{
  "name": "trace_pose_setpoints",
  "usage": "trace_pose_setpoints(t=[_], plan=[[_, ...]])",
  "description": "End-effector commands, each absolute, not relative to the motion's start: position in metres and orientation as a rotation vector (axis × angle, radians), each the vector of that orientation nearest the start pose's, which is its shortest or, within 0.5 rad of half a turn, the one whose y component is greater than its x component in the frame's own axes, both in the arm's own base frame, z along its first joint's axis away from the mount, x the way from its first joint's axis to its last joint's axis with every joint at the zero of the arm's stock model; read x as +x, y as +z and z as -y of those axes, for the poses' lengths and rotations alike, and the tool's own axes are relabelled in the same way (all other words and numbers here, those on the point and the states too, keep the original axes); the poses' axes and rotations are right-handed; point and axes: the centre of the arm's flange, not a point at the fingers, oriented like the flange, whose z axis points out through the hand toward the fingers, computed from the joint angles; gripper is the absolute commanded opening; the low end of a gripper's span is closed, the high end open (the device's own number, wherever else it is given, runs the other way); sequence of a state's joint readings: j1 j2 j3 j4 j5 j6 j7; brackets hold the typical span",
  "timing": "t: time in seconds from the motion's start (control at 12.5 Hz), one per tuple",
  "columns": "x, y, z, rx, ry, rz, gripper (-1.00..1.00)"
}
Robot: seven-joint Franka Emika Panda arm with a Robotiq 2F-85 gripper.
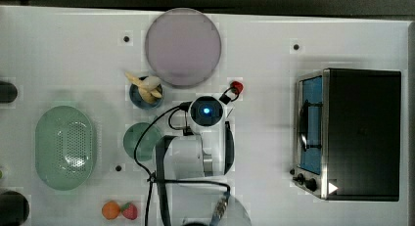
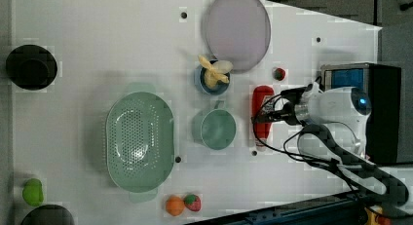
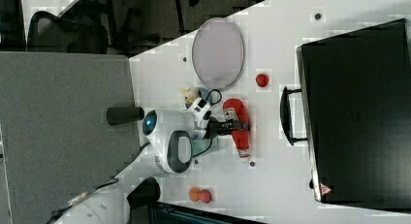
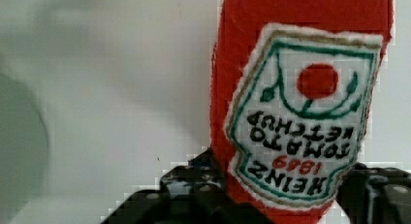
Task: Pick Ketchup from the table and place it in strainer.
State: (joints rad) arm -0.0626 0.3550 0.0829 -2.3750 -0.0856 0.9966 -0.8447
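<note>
The Ketchup (image 2: pixel 263 96), a red bottle with a white label, lies flat on the white table between the teal cup and the oven, its pale end toward the left view's bottom. My gripper (image 2: pixel 265 116) is down over its middle. In the wrist view the black fingers (image 4: pixel 194 190) press against both sides of the Ketchup (image 4: pixel 300 103) near the label's lower edge. The right view shows the gripper (image 3: pixel 236 125) across the Ketchup (image 3: pixel 236 110). The strainer (image 2: pixel 140 141), pale mint green with a holed bottom, sits at the left view's left with nothing in it; it is also at the top view's left (image 1: pixel 65 146).
A teal cup (image 2: pixel 218 129) stands between the strainer and the bottle. A blue bowl (image 2: pixel 214 78) of yellow pieces and a purple plate (image 2: pixel 237 29) lie beyond it. A small red fruit (image 2: pixel 279 74) and a black oven (image 1: pixel 359 133) flank the arm. An orange (image 2: pixel 175 205) and strawberry (image 2: pixel 193 202) sit near the edge.
</note>
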Motion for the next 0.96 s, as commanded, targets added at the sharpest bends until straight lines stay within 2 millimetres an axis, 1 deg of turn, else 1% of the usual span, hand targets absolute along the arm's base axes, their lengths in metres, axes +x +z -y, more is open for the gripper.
trace_pose_setpoints(t=[0.08, 0.24, 0.32, 0.48, 0.56, 0.64, 0.72, 0.8, 0.96], plan=[[0.514, 0.277, -0.021, -3.167, 0.006, 0.294, 0.26], [0.508, 0.333, -0.031, -3.184, 0.058, 0.289, 0.26], [0.504, 0.359, -0.043, -3.184, 0.081, 0.294, 0.26], [0.499, 0.402, -0.078, -3.154, 0.083, 0.315, 0.26], [0.498, 0.417, -0.099, -3.129, 0.074, 0.32, 0.26], [0.496, 0.427, -0.122, -3.105, 0.07, 0.321, 0.26], [0.493, 0.433, -0.148, -3.087, 0.063, 0.301, 0.26], [0.488, 0.435, -0.175, -3.08, 0.06, 0.249, 0.26], [0.473, 0.428, -0.225, -3.093, 0.084, 0.089, 0.26]])
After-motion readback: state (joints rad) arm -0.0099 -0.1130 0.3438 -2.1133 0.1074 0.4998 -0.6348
